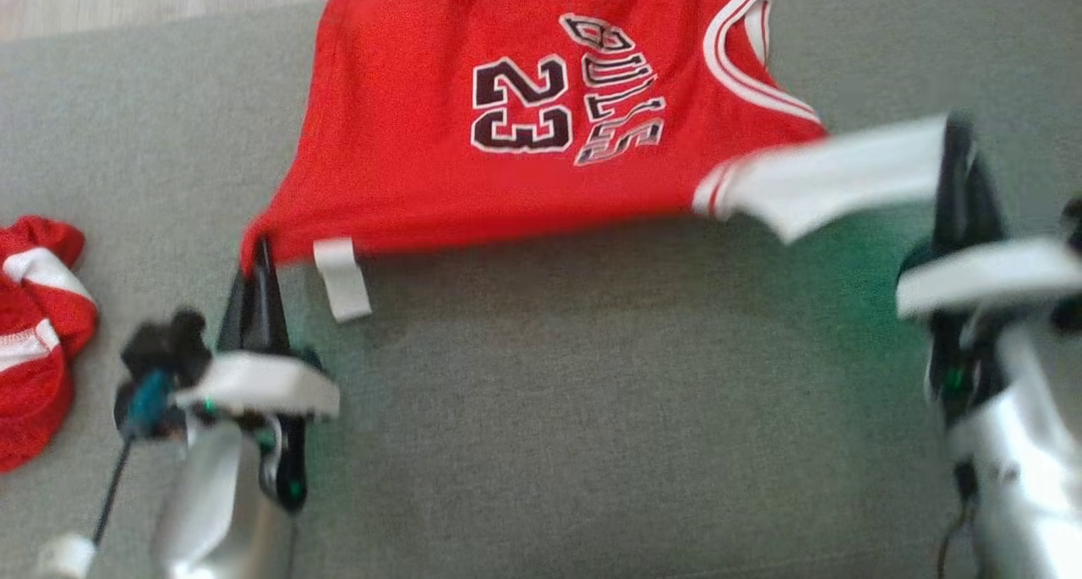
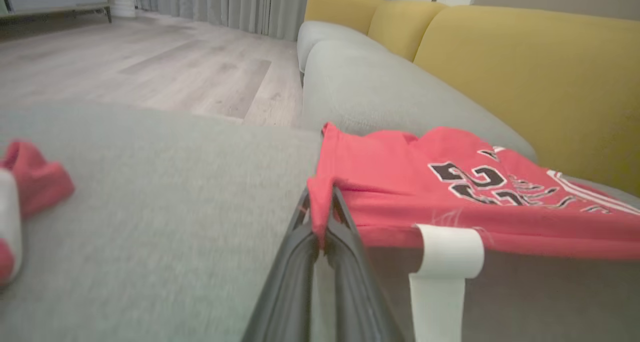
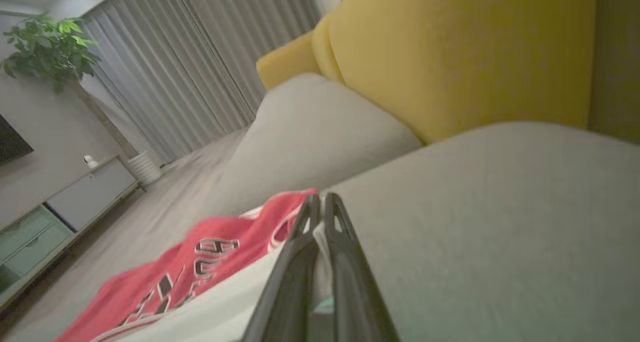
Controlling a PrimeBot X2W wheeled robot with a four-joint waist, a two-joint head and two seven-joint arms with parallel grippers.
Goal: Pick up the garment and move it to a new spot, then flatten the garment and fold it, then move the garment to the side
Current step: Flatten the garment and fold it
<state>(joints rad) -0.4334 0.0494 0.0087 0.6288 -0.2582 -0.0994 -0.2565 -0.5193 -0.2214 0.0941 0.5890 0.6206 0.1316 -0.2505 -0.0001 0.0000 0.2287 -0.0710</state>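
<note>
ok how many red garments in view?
2. The jersey is stretched between the left gripper and right gripper; a crumpled red garment lies on the grey cushion at the robot's far left. Others may be off-frame.

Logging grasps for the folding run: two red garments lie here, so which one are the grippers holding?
The red jersey numbered 23, stretched between the left gripper and right gripper. The crumpled red garment lies apart at the left.

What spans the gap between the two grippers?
In the head view the red jersey stretches from left gripper to right gripper, a white tag dangling, bare grey cushion below.
</note>
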